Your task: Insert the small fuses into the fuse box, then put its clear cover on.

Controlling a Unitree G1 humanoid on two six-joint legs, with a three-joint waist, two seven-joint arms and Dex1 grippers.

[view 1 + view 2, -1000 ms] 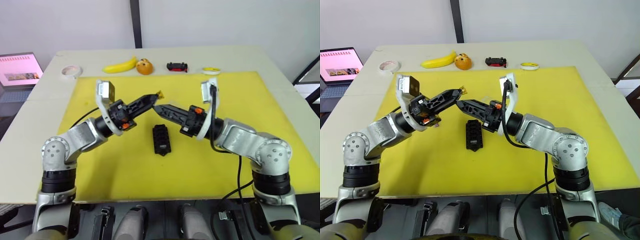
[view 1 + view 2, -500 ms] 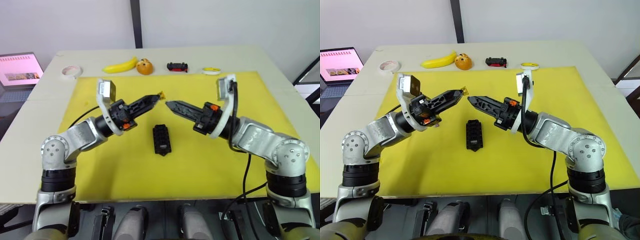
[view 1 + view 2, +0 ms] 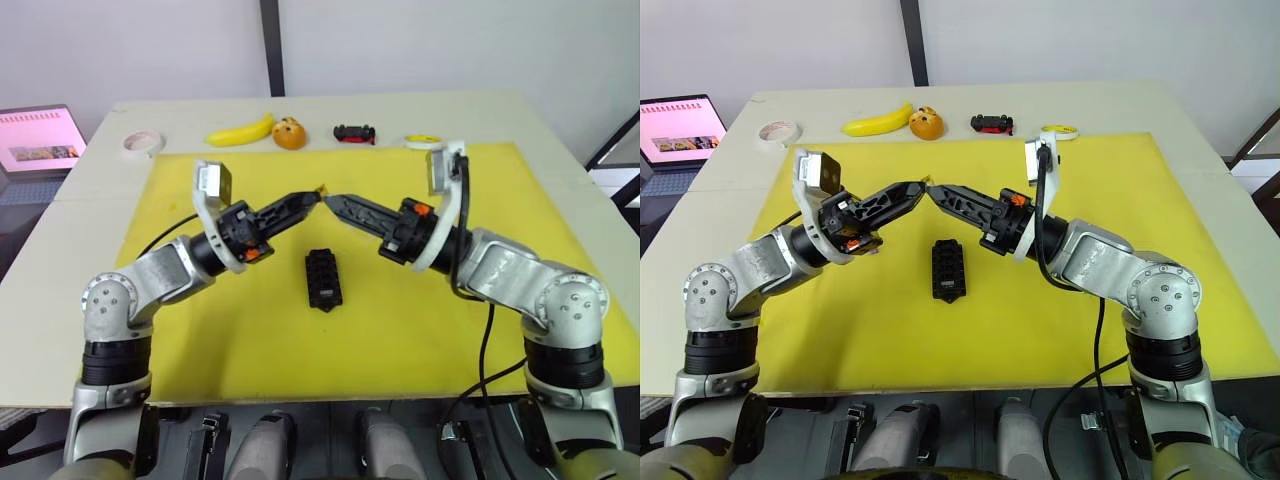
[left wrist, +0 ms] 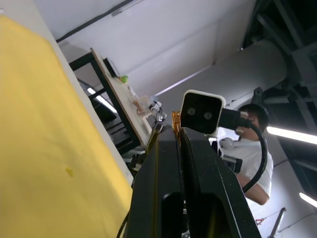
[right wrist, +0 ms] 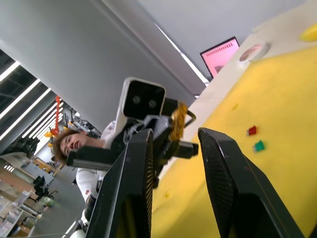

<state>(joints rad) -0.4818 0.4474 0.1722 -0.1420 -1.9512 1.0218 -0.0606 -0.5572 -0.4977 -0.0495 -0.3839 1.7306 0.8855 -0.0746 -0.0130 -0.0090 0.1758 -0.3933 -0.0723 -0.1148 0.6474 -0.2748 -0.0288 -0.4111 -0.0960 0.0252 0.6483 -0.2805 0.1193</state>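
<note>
Above the matte yellow mat (image 3: 250, 330) on the table, the left end effector (image 3: 313, 197) pinches a tiny orange-brown translucent square plastic fuse (image 3: 320, 189) at its closed tips. The right end effector (image 3: 332, 202), fingers spread apart, meets it from three o'clock. The black ribbed rectangular plastic fuse box (image 3: 322, 279) lies flat at six o'clock beneath them.

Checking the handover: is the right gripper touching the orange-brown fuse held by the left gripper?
Apart: the right wrist view shows the fuse between open fingers, gaps either side.
</note>
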